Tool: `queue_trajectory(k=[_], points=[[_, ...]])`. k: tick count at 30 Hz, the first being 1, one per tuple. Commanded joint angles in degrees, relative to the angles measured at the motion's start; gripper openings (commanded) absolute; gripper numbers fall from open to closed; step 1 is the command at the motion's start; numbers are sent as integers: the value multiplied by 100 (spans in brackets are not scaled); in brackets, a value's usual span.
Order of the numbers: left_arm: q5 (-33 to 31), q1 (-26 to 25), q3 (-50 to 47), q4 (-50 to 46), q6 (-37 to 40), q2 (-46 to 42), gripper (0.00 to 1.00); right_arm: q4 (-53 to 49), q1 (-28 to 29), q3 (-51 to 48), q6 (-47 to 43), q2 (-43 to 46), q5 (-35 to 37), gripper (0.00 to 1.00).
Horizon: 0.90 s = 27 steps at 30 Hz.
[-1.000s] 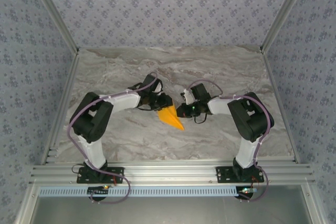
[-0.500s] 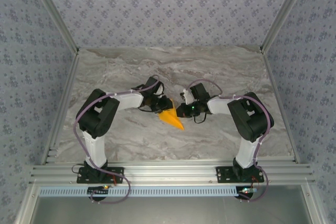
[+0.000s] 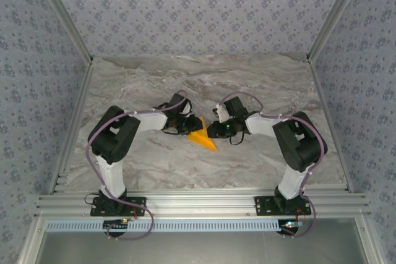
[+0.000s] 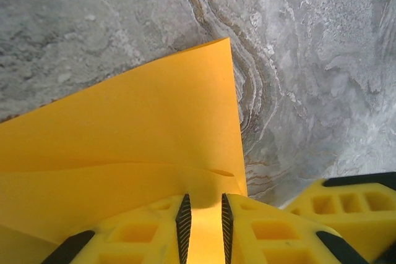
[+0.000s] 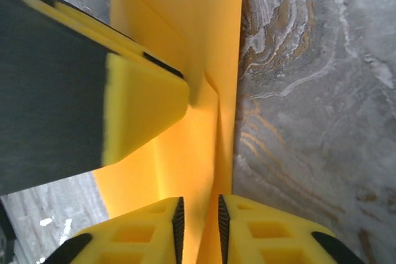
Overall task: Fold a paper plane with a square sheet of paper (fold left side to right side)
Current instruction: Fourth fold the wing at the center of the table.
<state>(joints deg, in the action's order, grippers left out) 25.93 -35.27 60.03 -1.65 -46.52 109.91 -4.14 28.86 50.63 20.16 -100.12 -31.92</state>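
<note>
Grey marbled worktop [image 3: 260, 78]. Matte orange paper sheet [image 3: 203, 138] at mid-worktop, folded triangular, tip toward 5 o'clock. Left gripper [image 4: 205, 200] at its 10 o'clock, nearly closed, over the paper. Right gripper [image 5: 200, 201] at 2 o'clock: narrow slit, paper inside, can't tell if clamped.

Your sheet of paper [image 3: 203, 138] reads plain orange-yellow against the table [image 3: 260, 78], grey marble with brownish veins. You see yellow fingers [image 4: 266, 227] with black pads [image 4: 183, 227], and bluish floral-print walls [image 3: 198, 4]
</note>
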Motion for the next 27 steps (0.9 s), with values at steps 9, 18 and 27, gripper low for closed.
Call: queue_trajectory(k=[9, 18, 27], points=[[-299, -8, -288, -503, 71, 1, 22, -585, 121, -5, 43, 364, -1477, 24], [-299, -7, -304, -512, 75, -11, 22, -914, 241, -40, -169, 47, -1147, 24], [-317, -13, -302, -520, 84, -4, 22, -1093, 261, -105, -293, -54, -1027, 24]])
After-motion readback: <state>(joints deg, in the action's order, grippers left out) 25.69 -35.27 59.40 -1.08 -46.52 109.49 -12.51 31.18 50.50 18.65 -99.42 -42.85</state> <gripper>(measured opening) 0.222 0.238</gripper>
